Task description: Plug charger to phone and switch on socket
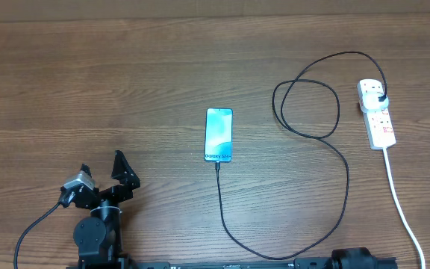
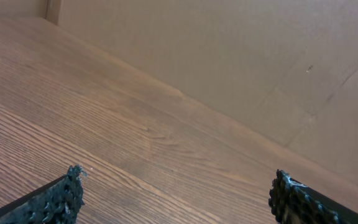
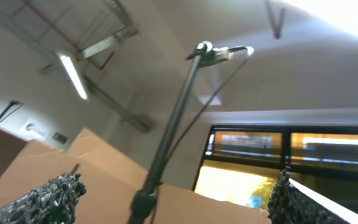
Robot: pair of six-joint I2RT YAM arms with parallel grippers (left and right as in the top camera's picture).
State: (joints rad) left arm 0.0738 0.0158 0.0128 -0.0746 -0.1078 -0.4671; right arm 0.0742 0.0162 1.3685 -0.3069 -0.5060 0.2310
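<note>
The phone (image 1: 219,134) lies flat mid-table with its blue-cyan screen lit. The charger cable (image 1: 347,187) runs from the phone's near end, loops along the front edge, curls at the right and ends in a black plug (image 1: 380,99) seated in the white socket strip (image 1: 377,113) at the far right. My left gripper (image 1: 101,169) is open and empty at the front left, well away from the phone; the left wrist view (image 2: 176,196) shows only bare wood between its fingers. My right gripper (image 3: 176,196) is open, pointing up at the ceiling; only its base shows at the overhead view's bottom edge.
The strip's thick white cord (image 1: 403,209) trails toward the front right edge. Cardboard walls (image 2: 229,56) border the far side of the table. A camera stand pole (image 3: 173,124) rises in the right wrist view.
</note>
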